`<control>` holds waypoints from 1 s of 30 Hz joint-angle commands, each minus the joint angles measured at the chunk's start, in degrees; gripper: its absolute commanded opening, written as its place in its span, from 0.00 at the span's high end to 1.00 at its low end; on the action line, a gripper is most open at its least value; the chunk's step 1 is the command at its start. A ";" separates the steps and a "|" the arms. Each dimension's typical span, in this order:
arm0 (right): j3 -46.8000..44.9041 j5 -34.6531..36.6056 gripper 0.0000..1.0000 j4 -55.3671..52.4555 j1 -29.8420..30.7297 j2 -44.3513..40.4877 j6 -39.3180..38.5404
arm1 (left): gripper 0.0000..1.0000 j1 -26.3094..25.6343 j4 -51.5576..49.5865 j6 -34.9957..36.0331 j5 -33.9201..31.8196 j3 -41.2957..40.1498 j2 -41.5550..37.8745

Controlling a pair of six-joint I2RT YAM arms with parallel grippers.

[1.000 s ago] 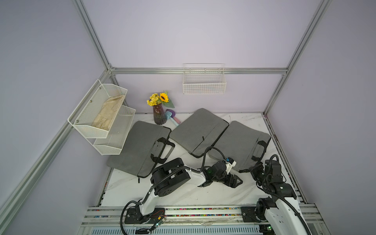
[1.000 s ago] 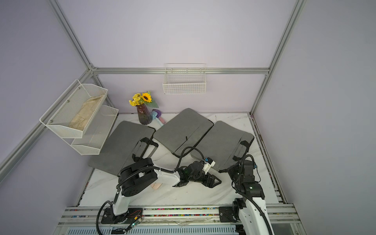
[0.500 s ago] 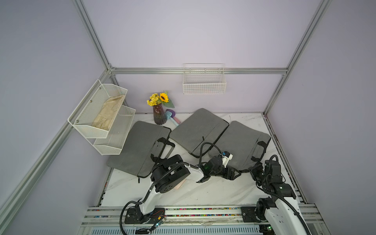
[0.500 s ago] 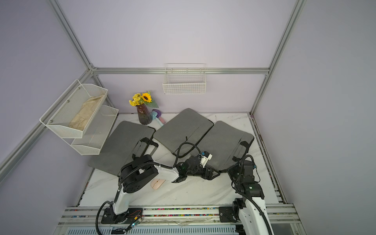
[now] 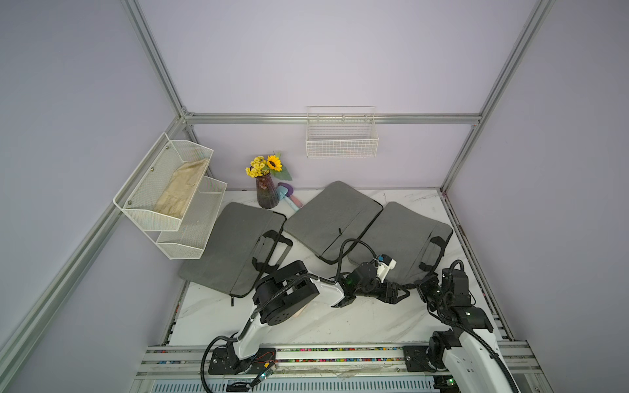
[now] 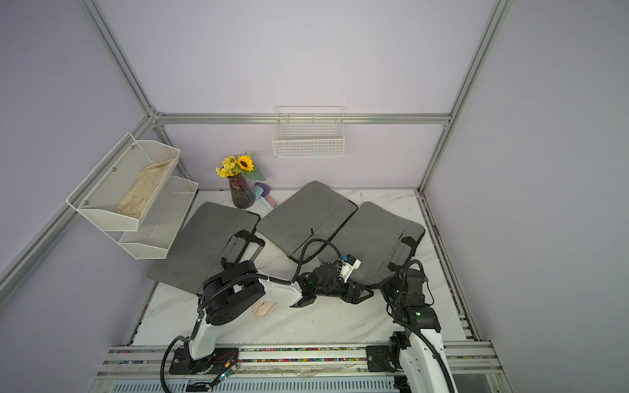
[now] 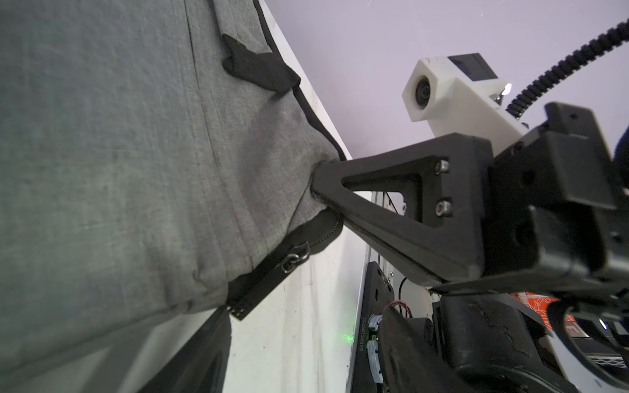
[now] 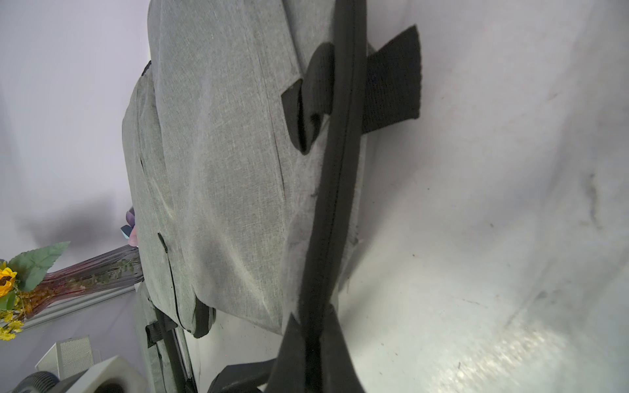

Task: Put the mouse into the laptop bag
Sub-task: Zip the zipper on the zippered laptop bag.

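My right tool [image 7: 318,183] clamps a corner of the laptop bag [image 5: 401,231]; my left tool [image 6: 369,293] stands apart just beside it. The pink mouse [image 6: 262,308] lies on the surface [image 6: 323,328], under my left arm.

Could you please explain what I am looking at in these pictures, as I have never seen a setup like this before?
These are two robot arms at a white table, each ending in two fingers. Two pictures look down from two overhead cameras; the other two come from cameras on the arms' wrists. On the table lie three grey laptop bags, a pink mouse, and a vase of flowers at the back. The right gripper is shut on a corner of the rightmost bag, seen close up in the left wrist view. The left gripper is next to that corner, apparently open and holding nothing. The mouse lies untouched near the left arm.
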 commanded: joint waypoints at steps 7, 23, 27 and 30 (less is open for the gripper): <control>-0.60 -2.10 1.00 4.51 -0.09 -1.39 0.90 | 0.29 -0.03 1.72 -1.22 0.82 7.73 1.98; -1.09 -2.94 1.00 5.65 -0.05 -1.04 1.27 | 0.65 0.49 0.91 -2.42 -0.13 9.34 5.16; -1.14 -2.94 1.00 5.83 -0.05 -0.91 1.26 | 0.74 0.75 0.16 -2.33 -1.16 8.93 5.07; -1.06 -2.98 1.00 6.16 -0.09 -0.52 1.25 | 0.75 0.97 0.42 -2.59 -1.43 8.30 5.05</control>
